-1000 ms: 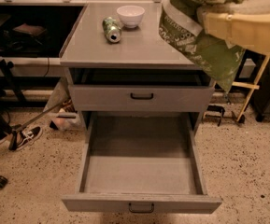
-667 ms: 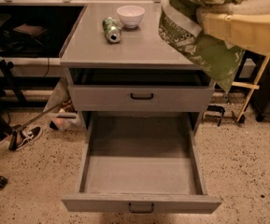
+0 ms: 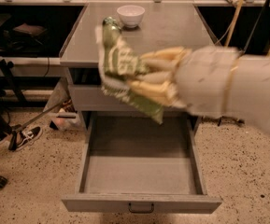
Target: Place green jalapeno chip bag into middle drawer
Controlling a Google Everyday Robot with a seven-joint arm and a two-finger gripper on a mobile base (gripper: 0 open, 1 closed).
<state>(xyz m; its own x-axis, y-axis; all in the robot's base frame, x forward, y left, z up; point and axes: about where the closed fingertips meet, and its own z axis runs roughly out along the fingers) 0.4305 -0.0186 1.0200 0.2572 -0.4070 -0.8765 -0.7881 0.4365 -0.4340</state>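
My gripper [image 3: 146, 76] reaches in from the right, its pale yellow fingers [image 3: 160, 57] shut on the green jalapeno chip bag [image 3: 118, 66]. The bag hangs in the air in front of the cabinet's top edge, above the back of the open middle drawer [image 3: 141, 174]. The drawer is pulled far out, a grey tray with tall side walls and a small dark handle [image 3: 141, 208] at its front. Nothing lies in the drawer.
A white bowl [image 3: 131, 15] stands at the back of the grey cabinet top [image 3: 172, 29]. A green can [image 3: 109, 22] lies left of the bowl, partly hidden by the bag. A shoe [image 3: 27, 136] and dark cables lie on the speckled floor at left.
My arm has swung left and down with the bag, from the upper right corner to the middle, over the drawer's back. The camera view has not shifted.
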